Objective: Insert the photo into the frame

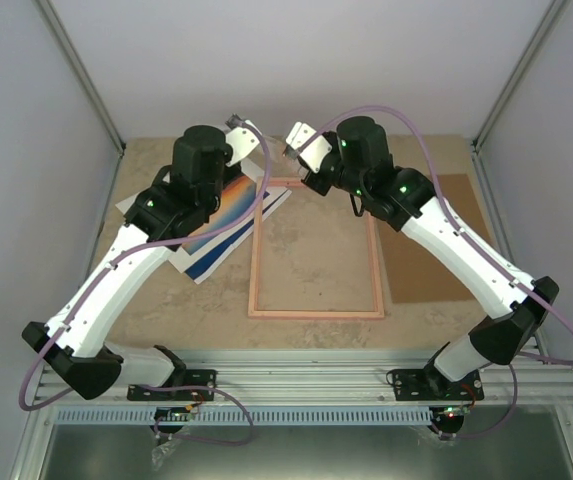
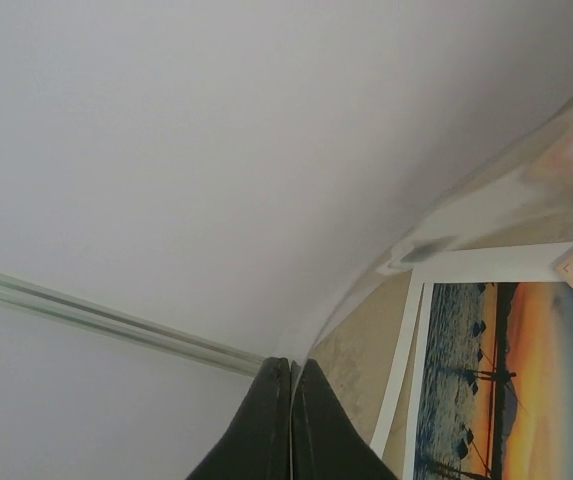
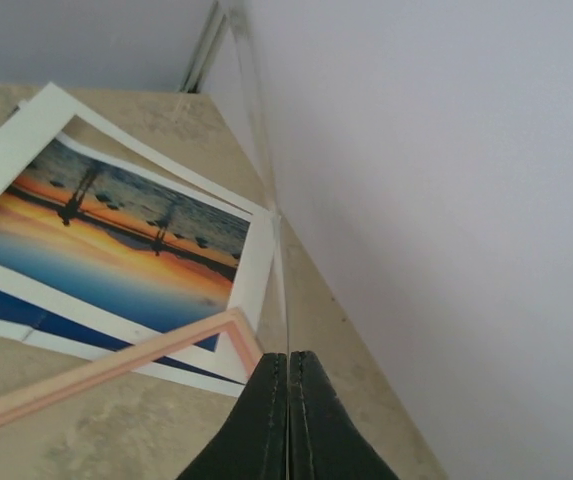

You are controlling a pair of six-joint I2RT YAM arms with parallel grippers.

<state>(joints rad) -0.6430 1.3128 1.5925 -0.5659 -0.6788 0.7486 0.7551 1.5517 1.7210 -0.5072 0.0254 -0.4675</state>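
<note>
From above: the photo (image 1: pixel 228 228) lies left of the frame (image 1: pixel 316 313), one corner tucked under it, nearest my left arm (image 1: pixel 131 265). The frame's long side runs near to far. Left wrist: my left pincer (image 2: pixel 289 380) is clenched on a clear plastic sheet. Right wrist: my right pincer (image 3: pixel 288 375) is clenched on the clear plastic sheet. One frame, one sunset photo, maybe another print (image 3: pixel 86 318) beneath.

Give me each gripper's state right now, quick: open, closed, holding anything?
Left gripper: closed, holding the edge of a thin clear sheet.
Right gripper: closed, holding the edge of the thin clear sheet.

Photo (image 1: pixel 228 245) left of frame (image 1: pixel 315 313) — corner beneath it; cardboard (image 1: pixel 411 285) right.
</note>
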